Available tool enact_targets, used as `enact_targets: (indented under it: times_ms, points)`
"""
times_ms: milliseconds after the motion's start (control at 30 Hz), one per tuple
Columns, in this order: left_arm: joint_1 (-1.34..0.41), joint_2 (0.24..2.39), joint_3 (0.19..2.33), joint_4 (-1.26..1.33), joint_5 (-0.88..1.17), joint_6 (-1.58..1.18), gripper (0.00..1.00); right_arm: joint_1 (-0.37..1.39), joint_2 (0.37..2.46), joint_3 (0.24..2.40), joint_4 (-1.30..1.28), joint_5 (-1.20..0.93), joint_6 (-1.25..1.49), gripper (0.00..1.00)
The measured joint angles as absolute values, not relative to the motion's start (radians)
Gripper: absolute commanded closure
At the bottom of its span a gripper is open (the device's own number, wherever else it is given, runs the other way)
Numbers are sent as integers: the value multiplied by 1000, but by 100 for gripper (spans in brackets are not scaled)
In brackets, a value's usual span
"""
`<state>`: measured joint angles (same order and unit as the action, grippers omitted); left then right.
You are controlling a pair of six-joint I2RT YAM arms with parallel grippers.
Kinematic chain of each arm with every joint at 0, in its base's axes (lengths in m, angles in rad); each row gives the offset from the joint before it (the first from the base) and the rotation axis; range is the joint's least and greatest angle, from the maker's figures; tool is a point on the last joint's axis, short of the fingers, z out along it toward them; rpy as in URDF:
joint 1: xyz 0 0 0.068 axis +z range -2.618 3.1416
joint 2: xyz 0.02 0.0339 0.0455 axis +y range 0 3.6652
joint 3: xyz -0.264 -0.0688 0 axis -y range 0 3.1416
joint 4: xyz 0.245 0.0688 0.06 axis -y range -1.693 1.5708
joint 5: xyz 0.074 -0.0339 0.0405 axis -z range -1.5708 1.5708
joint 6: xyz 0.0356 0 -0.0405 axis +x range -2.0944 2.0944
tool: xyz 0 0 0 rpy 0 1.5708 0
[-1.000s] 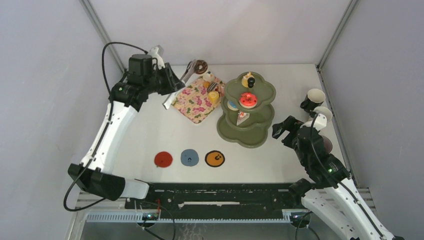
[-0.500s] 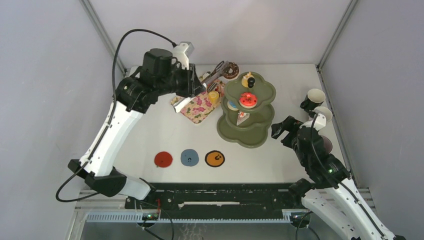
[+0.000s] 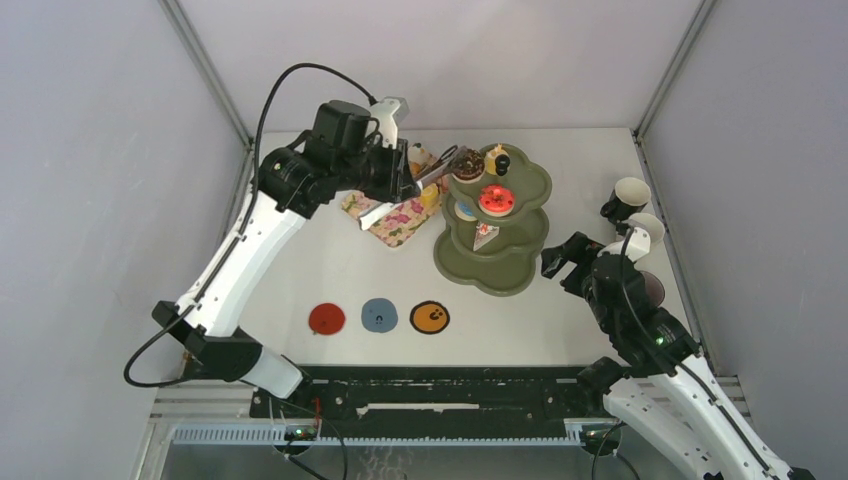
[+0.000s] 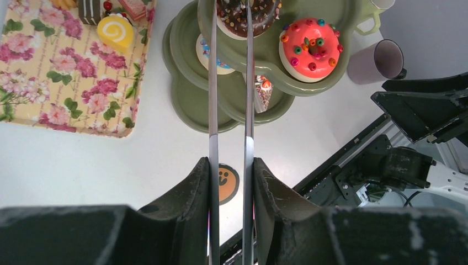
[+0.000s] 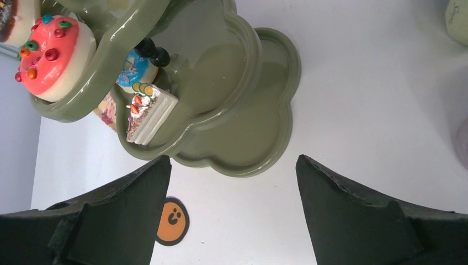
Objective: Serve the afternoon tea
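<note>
My left gripper (image 3: 405, 183) is shut on a pair of metal tongs (image 4: 212, 110). The tong blades pinch a chocolate sprinkled donut (image 4: 262, 14) over the top tier of the olive-green stand (image 3: 530, 185), beside its black knob (image 3: 502, 162). A red-iced donut (image 4: 306, 47) lies on that tier. On the middle tier sit a blue donut (image 5: 132, 66) and a cake slice (image 5: 146, 116). More sweets, among them a yellow swirl roll (image 4: 116, 32), rest on the floral tray (image 3: 395, 215). My right gripper (image 3: 560, 262) hangs open and empty just right of the stand's base.
Two pale mugs (image 3: 630, 192) (image 3: 648, 228) and a darker mug (image 3: 652, 290) stand along the right edge, next to my right arm. Red (image 3: 326, 319), blue (image 3: 379, 315) and orange (image 3: 430, 317) coasters lie in a row near the front.
My left arm has swung right, carrying the tongs and chocolate donut from behind the tray to above the stand's top tier. The right arm has hardly moved.
</note>
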<state>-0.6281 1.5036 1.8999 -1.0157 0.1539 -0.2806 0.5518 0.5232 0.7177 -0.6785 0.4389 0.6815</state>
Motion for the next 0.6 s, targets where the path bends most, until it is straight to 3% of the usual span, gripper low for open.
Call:
enact_targets:
  times_ms: [433, 600]
  points:
    - [-640, 1536, 1900, -1012, 163, -287, 55, 553, 513, 717, -695, 448, 685, 8]
    - [-641, 1533, 1900, -992, 141, -290, 53, 553, 506, 718, -701, 452, 687, 8]
